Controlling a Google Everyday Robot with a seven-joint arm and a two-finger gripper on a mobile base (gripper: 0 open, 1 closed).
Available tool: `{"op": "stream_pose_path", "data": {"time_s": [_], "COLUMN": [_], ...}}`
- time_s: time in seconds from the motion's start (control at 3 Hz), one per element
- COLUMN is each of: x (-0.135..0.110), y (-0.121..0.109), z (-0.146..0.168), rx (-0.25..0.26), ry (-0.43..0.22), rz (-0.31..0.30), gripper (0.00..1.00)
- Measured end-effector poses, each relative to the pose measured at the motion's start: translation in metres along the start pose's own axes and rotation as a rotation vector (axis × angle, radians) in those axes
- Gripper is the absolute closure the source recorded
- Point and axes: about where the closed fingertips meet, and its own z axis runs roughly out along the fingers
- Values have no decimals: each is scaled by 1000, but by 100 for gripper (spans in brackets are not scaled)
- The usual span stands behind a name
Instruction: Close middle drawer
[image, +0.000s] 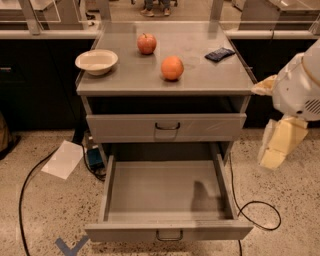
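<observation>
The middle drawer (160, 192) of the grey metal cabinet is pulled far out toward me. Its plain grey tray is empty, and its low front panel carries a small dark loop handle (169, 235) at centre. My gripper (274, 154), with cream-coloured fingers, hangs from the white arm (300, 85) to the right of the cabinet. It is at about the height of the drawer above and apart from the open drawer's right side. It touches nothing.
The upper drawer (167, 127) is shut. On the cabinet top are a white bowl (96, 61), a red apple (146, 43), an orange (172, 68) and a dark blue packet (219, 53). A black cable (260, 205), a sheet of paper (63, 159) and blue tape (70, 246) lie on the floor.
</observation>
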Motion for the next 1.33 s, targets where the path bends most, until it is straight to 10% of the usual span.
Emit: {"op": "stream_pose_path", "data": {"time_s": [1.33], "x": [39], "y": [81], "z": [203], "rx": [-245], "ry": [-98], "rz": [47], "gripper": [0]}}
